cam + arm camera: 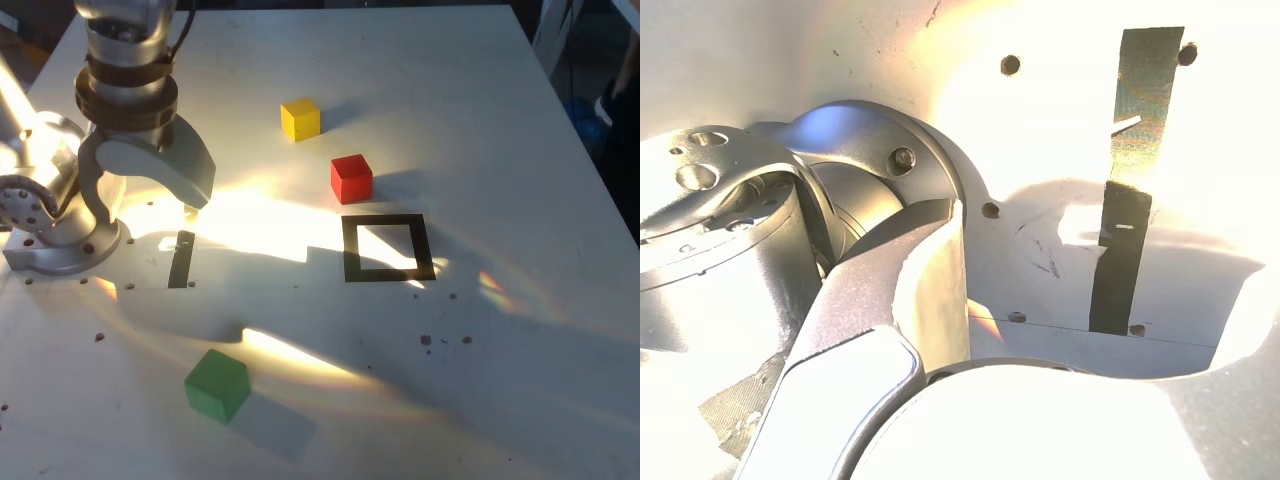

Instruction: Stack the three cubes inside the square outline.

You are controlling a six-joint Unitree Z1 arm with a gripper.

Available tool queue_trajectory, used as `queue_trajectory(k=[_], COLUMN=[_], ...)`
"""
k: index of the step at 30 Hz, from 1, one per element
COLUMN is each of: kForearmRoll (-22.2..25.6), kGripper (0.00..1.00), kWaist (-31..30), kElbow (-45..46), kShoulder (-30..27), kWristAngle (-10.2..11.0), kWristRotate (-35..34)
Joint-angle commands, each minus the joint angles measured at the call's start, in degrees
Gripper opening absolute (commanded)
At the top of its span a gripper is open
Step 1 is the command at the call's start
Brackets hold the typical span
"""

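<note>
Three loose cubes, open jaws

Red cube (351,180) just off the square outline (428,248); yellow cube (300,119) toward the bench's far edge; green cube (217,386) toward the near edge, exterior view's left; all probably light, stiff, perhaps slick; grip opposite side faces, mid-height; gripper (152,212) spread wide, empty; glare bleaches the wrist view, cubes out of its frame; bench's near corners cut off.

1. Cubes: 3 in all on the table (470,120), counted by colour below.
2. Yellow cube (301,119): 1.
3. Red cube (351,180): 1.
4. Green cube (217,386): 1.
5. Square outline (353,250) in black tape: 1.
6. Straight black tape strip (181,260): 1.
7. Robot arm (128,65): 1, partly in each view.
8. Table: 1.
</note>
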Motion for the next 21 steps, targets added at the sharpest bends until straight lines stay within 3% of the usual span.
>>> queue_trajectory(k=[1, 5, 8, 14, 21], kForearmRoll=[-0.1, -0.1, 0.7, 6.6, 13.7], kGripper=[0.97, 0.97, 0.96, 0.95, 0.95], kWaist=[-0.1, -0.1, -0.1, -0.1, 0.5], kElbow=[0.1, -0.5, -2.7, -14.0, -31.3], kShoulder=[0.2, 0.5, 1.3, 4.9, 13.0], kWristAngle=[0.1, 0.5, 2.0, 5.1, 4.4], kWristRotate=[-0.1, -0.1, -0.1, 0.6, 1.5])
